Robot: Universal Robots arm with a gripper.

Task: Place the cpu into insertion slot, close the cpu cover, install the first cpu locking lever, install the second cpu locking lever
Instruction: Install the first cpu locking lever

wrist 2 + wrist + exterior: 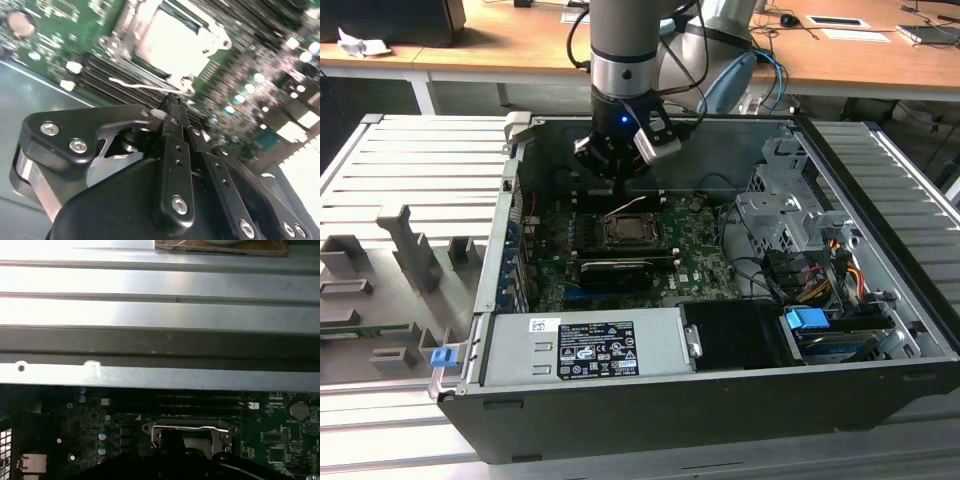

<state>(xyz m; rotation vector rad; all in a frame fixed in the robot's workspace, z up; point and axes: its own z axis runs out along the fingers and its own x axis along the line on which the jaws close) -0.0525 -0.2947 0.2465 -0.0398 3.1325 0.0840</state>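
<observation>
setting: an open computer case (880, 290) lay on a ribbed grey metal bench (380, 170), with wooden desks across the top of the exterior view.
gripper: the gripper (622, 178) hung just above the motherboard (700, 255), upper centre of the exterior view; in the second wrist view its fingers (172, 145) looked pressed together, pinching nothing that could be made out.
insertion slot: the insertion slot (628, 232) sat centre frame, directly below the gripper.
cpu: the cpu (167, 42) showed as a bright square in the slot, upper centre of the second wrist view.
cpu cover: the cpu cover (190, 432) appeared down, its frame lying flat on the board.
lever: a thin locking lever (137, 86) stood angled up beside the slot, near the fingertips; its long axis ran across the frame.
step, as judged: first lever install.
next move calls for: a downward push and a sideways tuck under its catch.
</observation>
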